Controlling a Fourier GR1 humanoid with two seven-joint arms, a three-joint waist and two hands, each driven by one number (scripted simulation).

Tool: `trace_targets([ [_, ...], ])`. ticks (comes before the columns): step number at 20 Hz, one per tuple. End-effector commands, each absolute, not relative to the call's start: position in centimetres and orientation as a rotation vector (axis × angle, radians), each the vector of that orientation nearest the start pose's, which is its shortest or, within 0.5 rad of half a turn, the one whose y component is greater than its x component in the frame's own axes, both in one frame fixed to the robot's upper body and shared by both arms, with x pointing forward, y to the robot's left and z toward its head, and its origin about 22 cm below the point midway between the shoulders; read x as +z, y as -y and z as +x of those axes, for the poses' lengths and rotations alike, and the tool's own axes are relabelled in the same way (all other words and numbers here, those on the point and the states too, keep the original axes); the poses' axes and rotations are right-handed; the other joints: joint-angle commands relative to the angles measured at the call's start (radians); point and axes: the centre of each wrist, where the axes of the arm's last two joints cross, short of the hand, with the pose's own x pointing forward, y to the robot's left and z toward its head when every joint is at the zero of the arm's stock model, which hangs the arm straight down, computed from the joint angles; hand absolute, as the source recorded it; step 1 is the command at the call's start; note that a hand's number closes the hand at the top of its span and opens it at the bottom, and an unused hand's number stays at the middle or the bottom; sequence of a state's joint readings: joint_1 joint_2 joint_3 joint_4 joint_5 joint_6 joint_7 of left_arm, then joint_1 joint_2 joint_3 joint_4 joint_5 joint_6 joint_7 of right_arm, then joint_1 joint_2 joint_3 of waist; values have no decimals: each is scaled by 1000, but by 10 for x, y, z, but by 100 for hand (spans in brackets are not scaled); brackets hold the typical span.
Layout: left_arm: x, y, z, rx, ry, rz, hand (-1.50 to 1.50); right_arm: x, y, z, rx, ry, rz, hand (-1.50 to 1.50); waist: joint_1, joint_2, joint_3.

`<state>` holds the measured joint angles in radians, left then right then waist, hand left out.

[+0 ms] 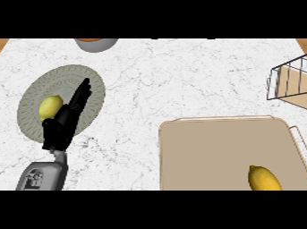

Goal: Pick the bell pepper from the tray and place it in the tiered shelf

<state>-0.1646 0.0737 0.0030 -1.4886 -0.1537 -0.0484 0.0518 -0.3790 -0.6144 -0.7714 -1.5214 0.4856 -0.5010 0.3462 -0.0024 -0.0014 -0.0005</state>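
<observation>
left hand [68, 117] over plate [93, 85]

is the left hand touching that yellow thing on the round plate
Cannot tell. In the head view the left hand overlaps the yellow thing's right edge on the plate, showing neither gap nor contact.

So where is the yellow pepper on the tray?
In the head view, the pepper lies at the lower right, near the tray's front edge. The shelf stands farther back at the right.

Bright even light, faint shadows, perhaps overhead
</observation>
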Motion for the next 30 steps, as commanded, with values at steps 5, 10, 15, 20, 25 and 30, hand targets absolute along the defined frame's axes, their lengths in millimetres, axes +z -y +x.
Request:
trace_targets([
  [5, 31, -230, 286, -258, 1568, 124, 0, 254, 468, 228, -700, 1685, -1431, -150, 0, 0, 0],
  [10, 10, -213, 285, -254, 1576, 122, 0, 274, 478, 202, -956, 1758, -1318, -150, -9, 0, 0],
  [15, 6, -224, 270, -241, 1567, 111, 0, 293, 495, 158, -1169, 1741, -1291, -150, -6, -1, 0],
  [20, 13, -219, 266, -219, 1576, 135, 0, 269, 528, 86, -1256, 1597, -1246, -150, -32, -7, 1],
  [25, 13, -232, 267, -219, 1564, 152, 0, 269, 547, 16, -1127, 1459, -1217, -150, -49, -10, 1],
  [30, 19, -247, 278, -225, 1576, 162, 0, 234, 563, -55, -1066, 1434, -1270, -150, -40, -5, 1],
])
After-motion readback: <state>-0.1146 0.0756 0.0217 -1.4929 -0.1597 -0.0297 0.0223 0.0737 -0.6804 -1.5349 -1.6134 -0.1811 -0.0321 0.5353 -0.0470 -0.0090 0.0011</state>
